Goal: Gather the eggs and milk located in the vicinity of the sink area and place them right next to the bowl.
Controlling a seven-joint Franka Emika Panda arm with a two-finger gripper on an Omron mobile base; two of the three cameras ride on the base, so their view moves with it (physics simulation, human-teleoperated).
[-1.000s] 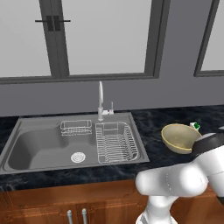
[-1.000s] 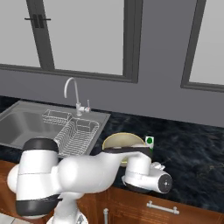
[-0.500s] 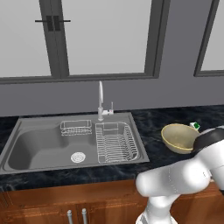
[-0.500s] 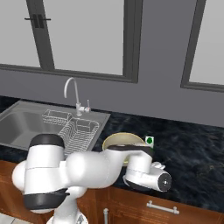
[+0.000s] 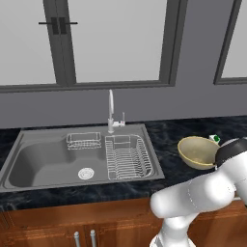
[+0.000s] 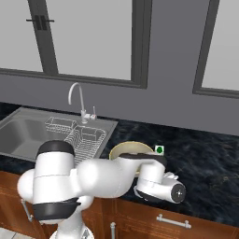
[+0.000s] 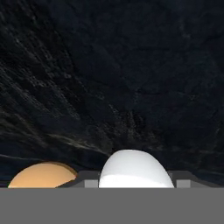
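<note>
- My end effector (image 7: 134, 186) sits clamped on a white egg (image 7: 134, 171), unchanged over the last second, low over the dark tabletop (image 7: 131, 78).
- My arm has swung slightly away from the bowl (image 6: 132, 150), with milk (image 6: 159, 150) at its back right; release looks close.

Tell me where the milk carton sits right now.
The milk stands on the dark counter right of the sink, at the bowl's back right; in the left base view its green cap peeks over the bowl's far rim.
</note>
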